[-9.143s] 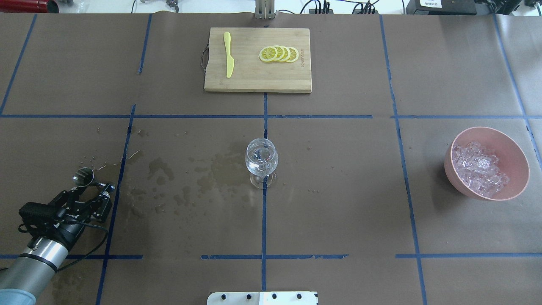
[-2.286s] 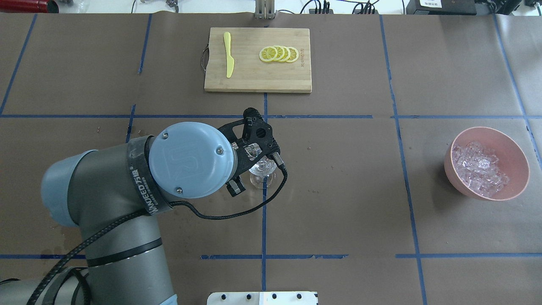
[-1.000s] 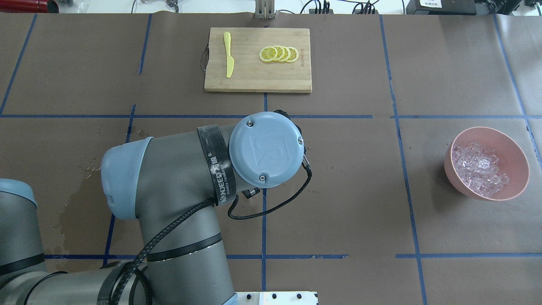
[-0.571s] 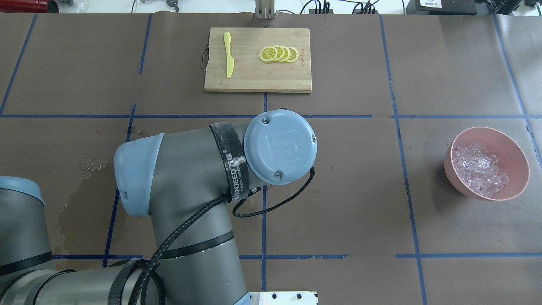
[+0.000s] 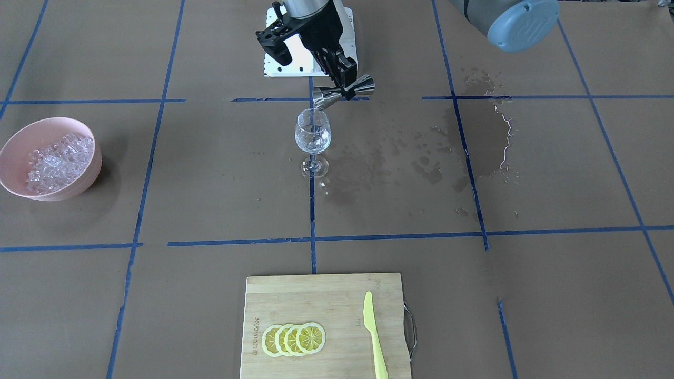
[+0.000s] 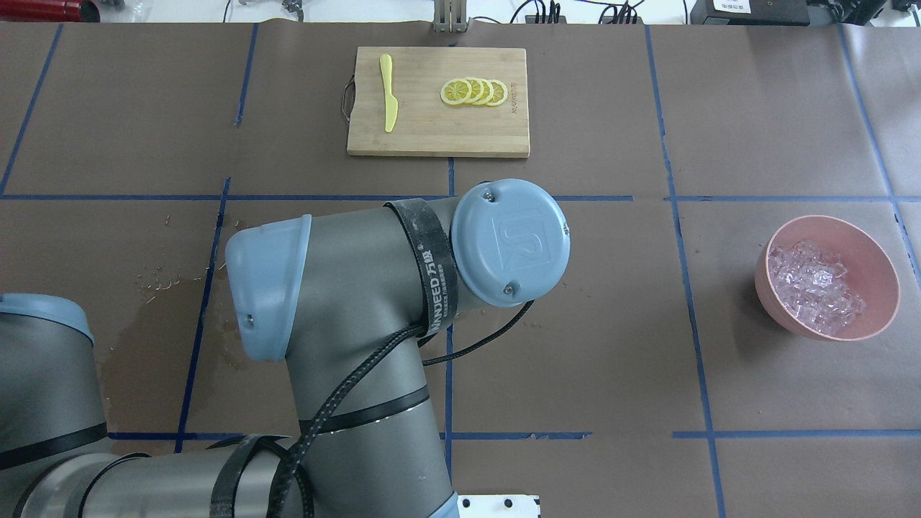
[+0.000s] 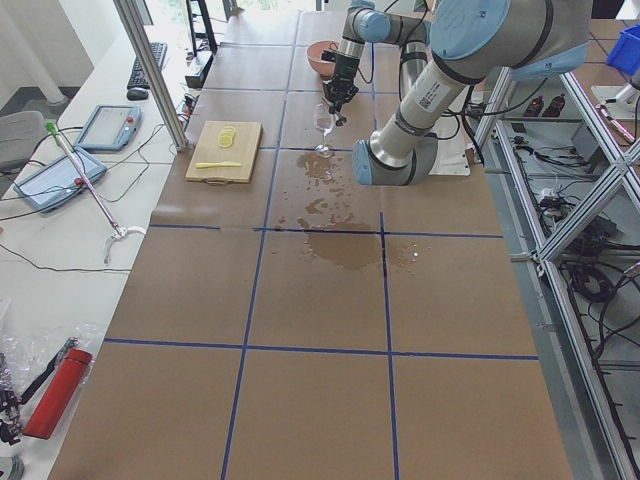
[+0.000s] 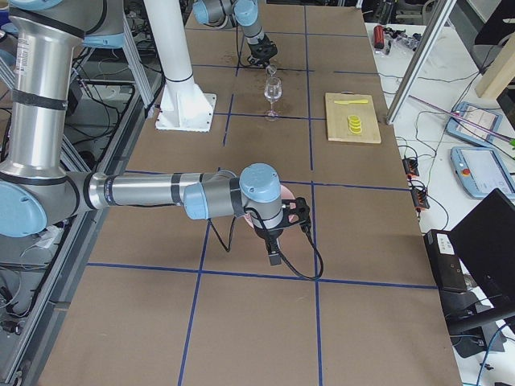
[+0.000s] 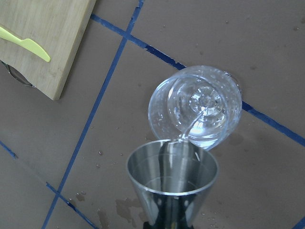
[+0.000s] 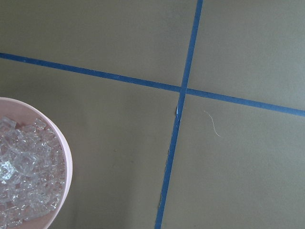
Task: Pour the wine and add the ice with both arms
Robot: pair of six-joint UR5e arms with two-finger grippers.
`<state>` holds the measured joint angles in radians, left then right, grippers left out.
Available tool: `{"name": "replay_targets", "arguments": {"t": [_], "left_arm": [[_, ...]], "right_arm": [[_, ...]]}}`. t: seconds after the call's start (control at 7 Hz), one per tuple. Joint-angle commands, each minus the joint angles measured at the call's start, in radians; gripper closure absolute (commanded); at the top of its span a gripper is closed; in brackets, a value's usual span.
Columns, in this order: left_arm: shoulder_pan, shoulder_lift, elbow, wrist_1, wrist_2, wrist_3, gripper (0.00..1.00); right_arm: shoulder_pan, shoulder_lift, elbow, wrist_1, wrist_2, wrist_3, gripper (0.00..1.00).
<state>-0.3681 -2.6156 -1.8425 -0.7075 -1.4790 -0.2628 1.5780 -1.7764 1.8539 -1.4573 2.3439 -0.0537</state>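
My left gripper (image 5: 345, 90) is shut on a steel jigger (image 5: 342, 92). The jigger is tipped sideways just above the rim of the wine glass (image 5: 313, 134) at the table's middle. A thin stream of clear wine (image 9: 189, 130) runs from the jigger (image 9: 171, 177) into the glass (image 9: 195, 102), which holds a little clear liquid. In the overhead view my left arm (image 6: 345, 288) hides the gripper and the glass. Ice (image 5: 58, 157) fills a pink bowl (image 5: 16, 152), also in the overhead view (image 6: 863, 252). My right gripper (image 8: 275, 241) hangs above that bowl; I cannot tell if it is open.
A wooden cutting board (image 5: 316, 300) with lemon slices (image 5: 293, 339) and a yellow knife (image 5: 374, 337) lies at the table's far side from me. Wet patches (image 5: 474, 126) darken the paper on my left. The white base plate (image 5: 274, 58) sits behind the glass.
My left arm has carried the jigger from the table's left side to above the glass. In the last second its wrist has drifted further right and forward, hiding the glass in the overhead view.
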Motion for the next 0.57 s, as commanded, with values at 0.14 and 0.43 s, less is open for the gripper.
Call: {"name": "replay_targets", "arguments": {"t": [0.14,0.43], "left_arm": [[0.0,-0.015,0.019,0.009,0.0,0.016,1.0],[0.0,-0.017,0.02,0.019,0.028,0.028,1.0]], "right_arm": [[-0.001,0.0,0.001,0.0,0.0,0.0,0.0],[-0.001,0.0,0.001,0.0,0.0,0.0,0.0]]}}
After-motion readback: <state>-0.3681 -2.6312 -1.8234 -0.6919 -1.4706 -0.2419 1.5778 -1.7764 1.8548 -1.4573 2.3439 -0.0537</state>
